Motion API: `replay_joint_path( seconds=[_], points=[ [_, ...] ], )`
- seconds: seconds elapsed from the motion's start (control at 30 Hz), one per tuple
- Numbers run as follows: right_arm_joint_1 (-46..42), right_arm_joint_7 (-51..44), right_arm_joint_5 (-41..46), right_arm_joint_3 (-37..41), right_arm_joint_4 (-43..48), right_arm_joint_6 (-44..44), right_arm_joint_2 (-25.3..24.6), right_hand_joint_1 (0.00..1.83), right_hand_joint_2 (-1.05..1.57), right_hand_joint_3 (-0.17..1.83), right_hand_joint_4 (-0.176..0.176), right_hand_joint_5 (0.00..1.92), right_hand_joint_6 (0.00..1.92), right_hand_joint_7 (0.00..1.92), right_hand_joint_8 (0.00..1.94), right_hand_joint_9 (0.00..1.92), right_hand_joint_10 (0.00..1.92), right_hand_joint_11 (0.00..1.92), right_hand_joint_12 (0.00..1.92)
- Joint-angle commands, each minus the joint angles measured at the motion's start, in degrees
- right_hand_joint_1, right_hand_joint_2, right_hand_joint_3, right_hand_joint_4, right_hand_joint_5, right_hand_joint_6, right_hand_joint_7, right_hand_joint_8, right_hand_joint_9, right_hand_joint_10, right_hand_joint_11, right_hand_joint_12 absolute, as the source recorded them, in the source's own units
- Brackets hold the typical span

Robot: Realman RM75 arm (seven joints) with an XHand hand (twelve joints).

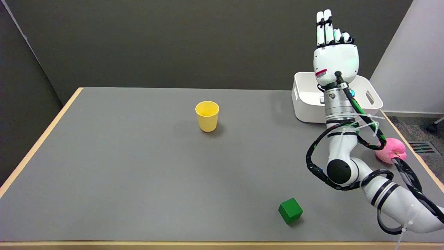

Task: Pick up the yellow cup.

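- The yellow cup (207,116) stands upright on the grey table (121,166), mouth up, with bare tabletop all round it. I take it as my mark for everything else.
- The right hand (335,52) is raised in the air well to the right of the cup and higher than it, back of the hand towards me. Two of its fingers (324,27) point straight up, side by side, the other two are bent, nothing between them; it holds nothing and touches nothing.
- The right arm (347,163) comes in from the near right corner, far from the cup, white with black cables looped along it.
- A white bin (305,100) sits to the right of the cup at the far right edge of the table, partly behind the wrist. What lies inside I cannot tell.
- A pink object (390,149) lies further right than the bin and nearer to me than the cup, close to the table's right edge, partly covered by a cable.
- A green cube (290,210) rests well nearer to me than the cup and off to its right, apart from arm and hand.
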Motion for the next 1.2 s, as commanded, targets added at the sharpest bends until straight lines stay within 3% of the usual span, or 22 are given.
replay_joint_path(
  seconds=[0.03, 0.17, 0.23, 0.37, 0.63, 1.0, 1.2],
  points=[
    [-0.1, 1.1, -2.9, -0.5, 0.4, 3.5, 0.5, 1.78, 1.06, 0.26, -0.015, 0.0, 0.0, 0.0, 0.0, 0.44, 1.92, 0.69, 1.48],
    [-0.1, 1.0, -4.2, -0.4, 1.0, 6.4, 1.3, 1.78, 1.01, 0.32, 0.093, 0.0, 0.0, 0.0, 0.0, 0.51, 1.92, 0.71, 1.42],
    [-0.1, 1.3, -3.7, -0.3, 1.8, 9.8, 2.0, 1.78, 0.99, 0.34, 0.101, 0.0, 0.0, 0.0, 0.0, 0.53, 1.92, 0.73, 1.38],
    [-0.4, 4.4, 0.4, -0.5, 3.1, 14.3, 2.7, 1.8, 0.78, 0.69, 0.101, 0.0, 0.0, 0.0, 0.07, 0.75, 1.92, 0.74, 1.37],
    [-0.3, 7.4, 18.7, 1.1, 8.0, 19.7, 3.2, 1.81, 0.71, 0.8, 0.091, 0.0, 0.0, 0.03, 0.2, 0.8, 1.92, 0.77, 1.39],
    [3.2, 7.2, 50.8, 13.6, 8.9, 51.4, 6.5, 1.83, 0.58, 1.02, 0.089, 0.01, 0.27, 0.18, 0.26, 0.9, 1.92, 0.81, 1.46],
    [4.5, 7.3, 60.4, 16.2, 6.6, 57.2, 6.6, 1.83, 0.56, 1.06, 0.086, 0.07, 0.31, 0.25, 0.28, 0.9, 1.92, 0.83, 1.47]
  ],
)
